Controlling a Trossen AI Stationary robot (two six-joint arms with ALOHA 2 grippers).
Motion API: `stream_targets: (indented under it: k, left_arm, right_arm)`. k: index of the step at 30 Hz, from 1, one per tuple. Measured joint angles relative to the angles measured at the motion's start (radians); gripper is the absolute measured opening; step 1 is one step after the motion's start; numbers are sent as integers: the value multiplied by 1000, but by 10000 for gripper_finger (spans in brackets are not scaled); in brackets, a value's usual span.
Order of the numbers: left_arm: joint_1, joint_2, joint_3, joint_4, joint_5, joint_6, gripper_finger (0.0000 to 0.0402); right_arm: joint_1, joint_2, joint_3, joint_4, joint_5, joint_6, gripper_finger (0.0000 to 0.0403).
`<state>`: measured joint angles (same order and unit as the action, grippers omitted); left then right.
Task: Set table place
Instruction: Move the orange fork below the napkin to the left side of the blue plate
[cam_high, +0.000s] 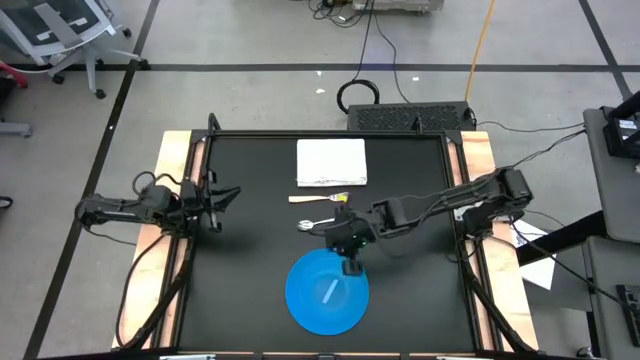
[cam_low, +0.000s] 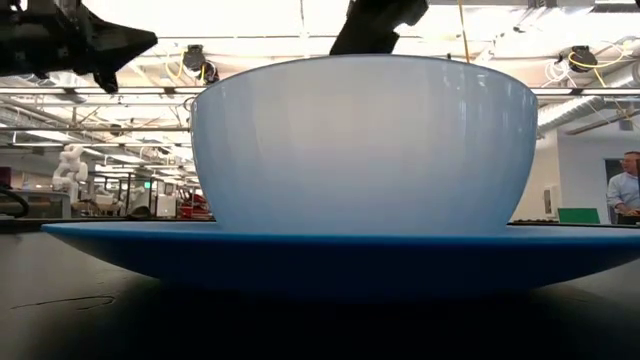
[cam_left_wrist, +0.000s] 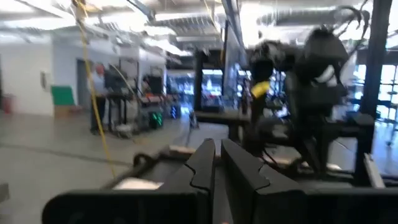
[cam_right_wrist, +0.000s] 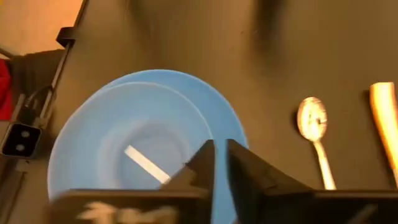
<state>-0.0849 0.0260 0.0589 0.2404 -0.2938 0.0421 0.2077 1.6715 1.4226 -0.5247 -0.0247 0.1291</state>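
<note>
A translucent blue bowl stands in the middle of a flat round blue plate at the table's near middle. In the low view the bowl rests by its base on the plate. My right gripper hovers over the plate's far rim. Its fingers are shut and empty in the right wrist view. A spoon and a pale-handled fork lie flat on the black table just beyond the plate. My left gripper is shut and empty at the table's left edge.
A white folded napkin lies at the table's far middle. The spoon's metal head also shows in the right wrist view. Pale wooden strips run along the left and right sides. A person stands far off in the room.
</note>
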Motion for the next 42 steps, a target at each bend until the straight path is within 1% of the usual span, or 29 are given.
stream_targets:
  k: [1,3,5,8,12,17,20,23,25,30,34,37,39,42]
  left_arm:
    - [0,0,0,-22,2,-25,31]
    - [0,0,0,-68,3,-65,31]
    - [0,4,0,-100,-1,-90,31]
    - [2,42,32,-165,-50,-126,31]
    - [33,155,78,-161,-76,-158,31]
    - [126,365,153,-117,-68,-161,31]
    - [206,506,229,-131,12,-162,31]
    - [291,649,324,-184,114,-160,31]
    - [347,734,383,-218,201,-134,31]
    - [470,935,499,-217,451,-73,31]
    - [558,1091,587,-215,601,-50,31]
    - [613,1214,656,-213,715,-29,31]
    - [640,1292,701,-212,762,-18,31]
    - [664,1405,769,-211,784,-22,31]
  right_arm:
    - [0,-16,-15,1,0,-13,9]
    - [0,-46,-45,8,7,-18,9]
    - [0,-78,-90,22,51,-22,7]
    - [-11,-136,-169,94,81,-44,1]
    - [-39,-223,-315,261,84,-44,1]
    - [-94,-319,-504,462,85,-39,1]
    - [-137,-355,-598,548,87,-38,1]
    - [-182,-382,-680,629,87,-41,1]
    - [-212,-397,-727,679,86,-46,0]
    - [-274,-422,-816,805,87,-67,0]
    - [-302,-427,-881,942,83,-70,0]
    - [-313,-439,-909,969,81,-70,0]
    - [-319,-444,-922,971,81,-69,0]
    - [-328,-443,-936,969,81,-63,0]
